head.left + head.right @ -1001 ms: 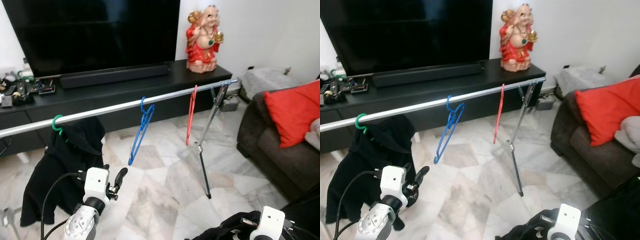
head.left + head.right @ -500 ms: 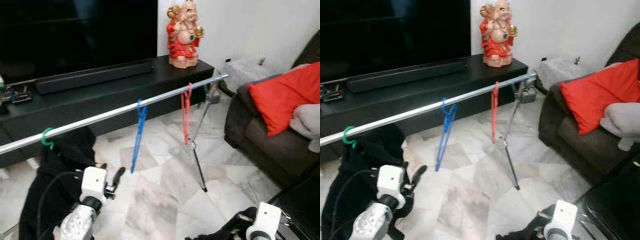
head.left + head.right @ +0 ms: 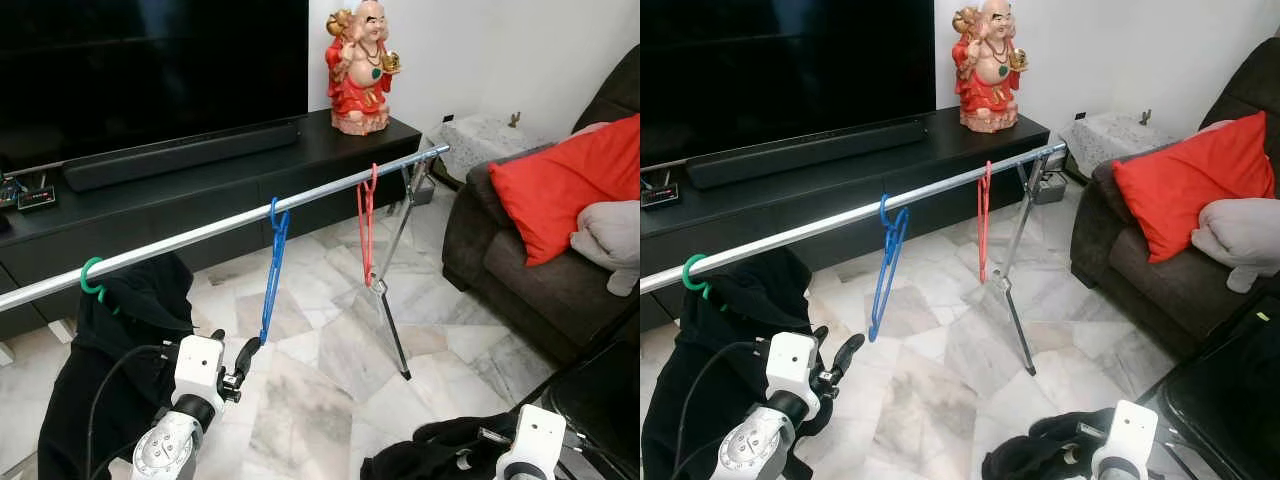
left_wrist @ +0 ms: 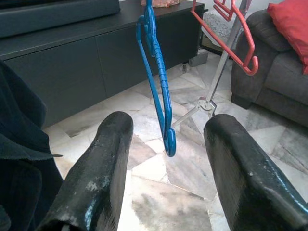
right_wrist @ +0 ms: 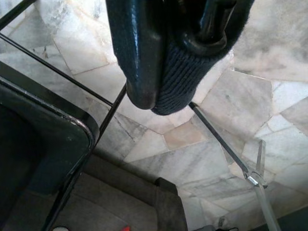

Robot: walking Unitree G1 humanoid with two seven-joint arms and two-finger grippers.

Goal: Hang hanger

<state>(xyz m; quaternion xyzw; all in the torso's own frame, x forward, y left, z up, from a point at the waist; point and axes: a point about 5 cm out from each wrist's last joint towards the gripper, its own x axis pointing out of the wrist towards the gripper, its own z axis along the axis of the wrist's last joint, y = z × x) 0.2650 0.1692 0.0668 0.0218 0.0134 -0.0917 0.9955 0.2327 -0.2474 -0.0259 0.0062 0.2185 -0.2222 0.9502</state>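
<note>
A long silver rail [image 3: 230, 228] runs across the room in front of the black TV cabinet [image 3: 200, 190]. Three hangers sit on it: a blue hanger [image 3: 271, 270] near the middle, a red hanger [image 3: 366, 225] further toward the rail's right end, and a green hanger [image 3: 92, 278] on the left carrying a black garment [image 3: 120, 350].

The left end effector [image 3: 238, 362] is raised below the blue hanger, close to its lower tip. From the head views its fingers look almost closed; the left wrist view settles it: the two black fingers [image 4: 98, 178] are spread apart and empty, with the blue hanger's lower end hanging in the gap beyond them, untouched.

The right end effector [image 5: 168, 72] is held well above the floor. In the head views it is buried in dark cloth [image 3: 440, 460]; the right wrist view shows its fingers clenched on a dark knitted fabric above the marble floor [image 5: 240, 110].

A red-robed figurine [image 3: 360, 65] stands on the cabinet, and a dark sofa [image 3: 520, 270] with a red cushion [image 3: 565, 190] sits on the right. The rail's angled leg [image 3: 390, 300] stands between the hangers and the sofa.
</note>
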